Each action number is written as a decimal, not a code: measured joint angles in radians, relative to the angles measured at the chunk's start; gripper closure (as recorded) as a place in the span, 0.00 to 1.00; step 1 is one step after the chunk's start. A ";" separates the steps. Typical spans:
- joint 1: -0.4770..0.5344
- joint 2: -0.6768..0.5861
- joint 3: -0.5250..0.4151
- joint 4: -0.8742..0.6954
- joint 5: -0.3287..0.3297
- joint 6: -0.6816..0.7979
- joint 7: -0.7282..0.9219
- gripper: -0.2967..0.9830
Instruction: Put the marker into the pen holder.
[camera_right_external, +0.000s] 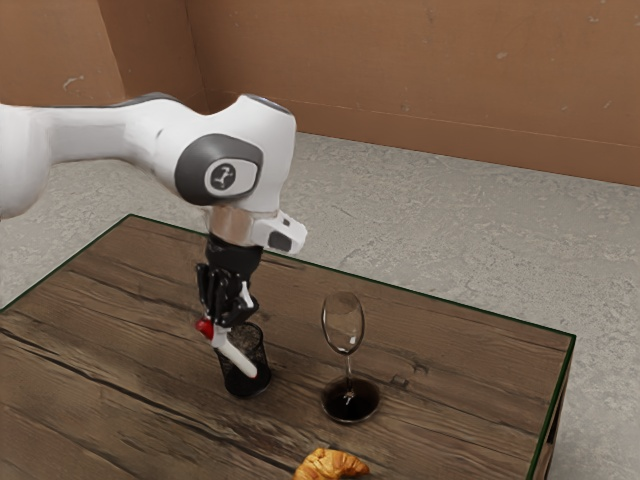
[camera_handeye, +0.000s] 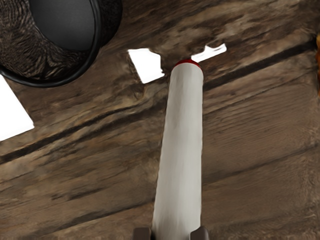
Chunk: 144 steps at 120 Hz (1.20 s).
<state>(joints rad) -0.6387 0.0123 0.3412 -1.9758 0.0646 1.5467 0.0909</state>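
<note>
Exterior view, near to far: a croissant (camera_right_external: 333, 465) lies on the wooden bench (camera_right_external: 140, 370) at the lower edge. Beyond it stands an upright wine glass (camera_right_external: 350, 402). Toward the exterior view's left, the white marker (camera_right_external: 236, 358), red at one end, slants down across the front of the black pen holder (camera_right_external: 241, 386), outside it; whether the two touch cannot be told. The fingers (camera_right_external: 232, 309) are closed on the marker from both sides, parted only by its thickness. In the wrist view, the marker extends from between them, beside the pen holder's open mouth. Behind are the white arm (camera_right_external: 225, 130), the grey floor (camera_right_external: 450, 240) and a brown wall (camera_right_external: 420, 80).
</note>
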 joint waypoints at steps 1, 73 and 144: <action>-0.006 0.000 0.000 0.003 0.000 -0.005 -0.002 0.85; 0.197 0.155 0.011 0.193 0.028 -0.088 -0.060 0.85; 0.159 0.244 0.014 0.256 -0.023 0.008 -0.041 0.51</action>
<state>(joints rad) -0.4798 0.2558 0.3551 -1.7201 0.0420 1.5548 0.0502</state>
